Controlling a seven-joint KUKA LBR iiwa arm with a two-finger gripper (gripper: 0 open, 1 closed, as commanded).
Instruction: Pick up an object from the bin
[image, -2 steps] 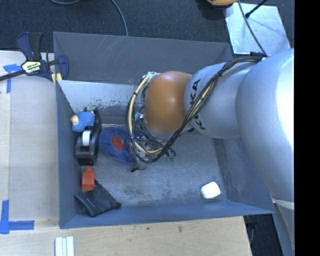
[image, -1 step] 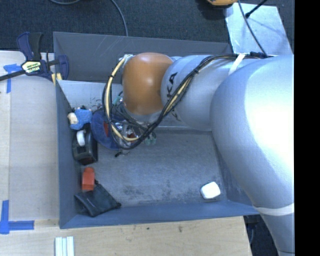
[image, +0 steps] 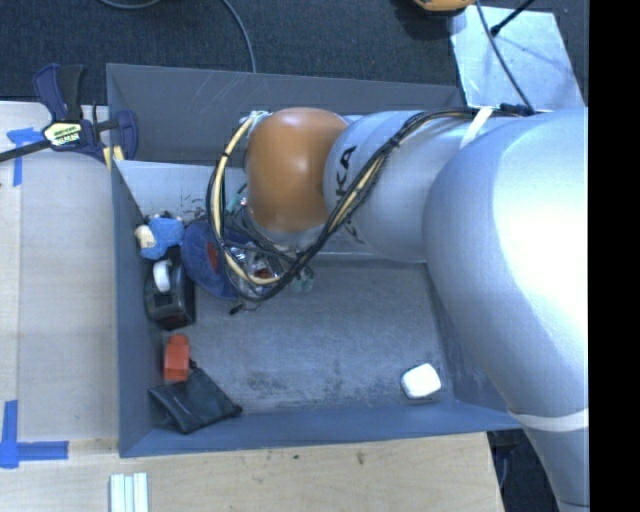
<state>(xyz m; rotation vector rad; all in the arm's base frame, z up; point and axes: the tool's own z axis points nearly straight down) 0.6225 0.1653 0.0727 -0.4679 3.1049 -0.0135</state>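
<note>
We see the gripper (image: 255, 268) low in the left part of the bin (image: 330, 345), under the orange wrist cover (image: 290, 165) and its cables, so we cannot tell if it is open or closed, or if it has hold of anything. It is just beside a dark blue soft thing (image: 203, 258), which we judge to be the likely target. The step in hand seems to be the grasp. The next move calls for a firm closing and a straight lift. A blue and white toy (image: 160, 237) and a black box (image: 168, 297) crowd it by the left wall. A red block (image: 177, 357), a black flat piece (image: 195, 402) and a white lump (image: 421, 381) lie apart.
</note>
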